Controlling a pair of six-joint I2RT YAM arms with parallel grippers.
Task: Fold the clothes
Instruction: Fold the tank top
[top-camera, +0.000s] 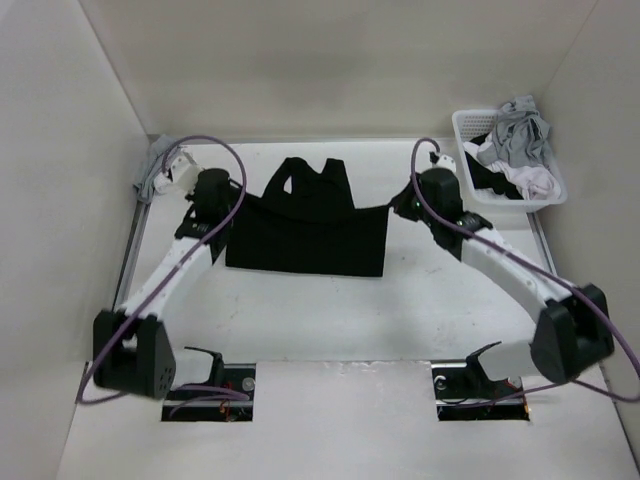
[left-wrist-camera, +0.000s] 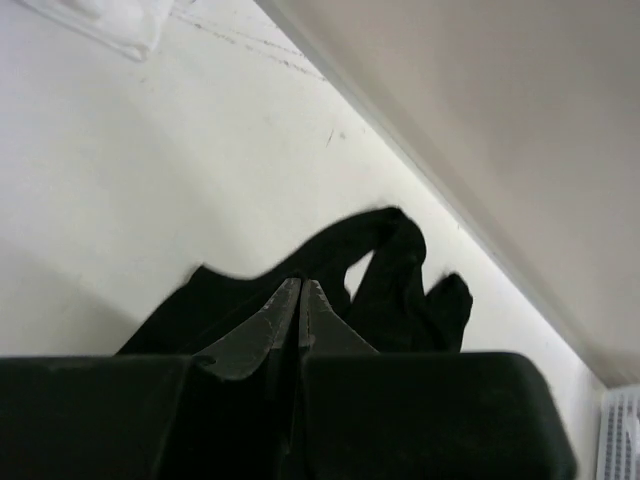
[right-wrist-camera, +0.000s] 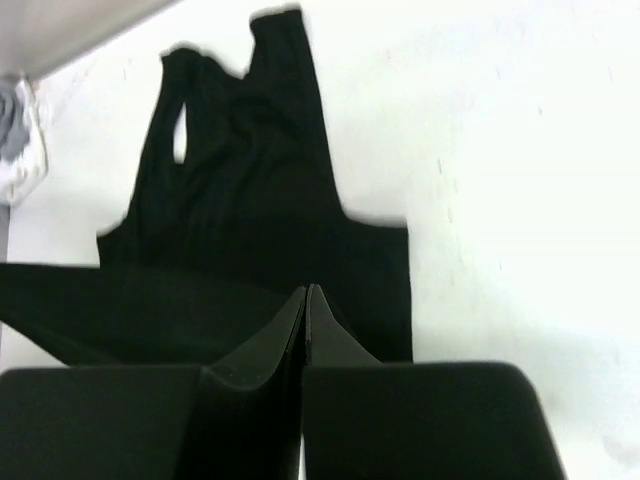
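At the worktop's far right corner, a basket (top-camera: 462, 130) holds a grey garment (top-camera: 522, 135) (white-pink cloth (top-camera: 535, 182) below). The clothes (top-camera: 310, 235) lie mid-worktop with the straps toward the far edge and the strap-to-hem axis running far-to-near. The left gripper (left-wrist-camera: 301, 285) and right gripper (right-wrist-camera: 305, 290) pinch its side corners.

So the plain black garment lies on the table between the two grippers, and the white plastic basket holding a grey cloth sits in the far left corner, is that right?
Not quite. The white plastic basket holding a grey cloth sits in the far right corner, as the top view shows. The plain black garment does lie between the left gripper and the right gripper.
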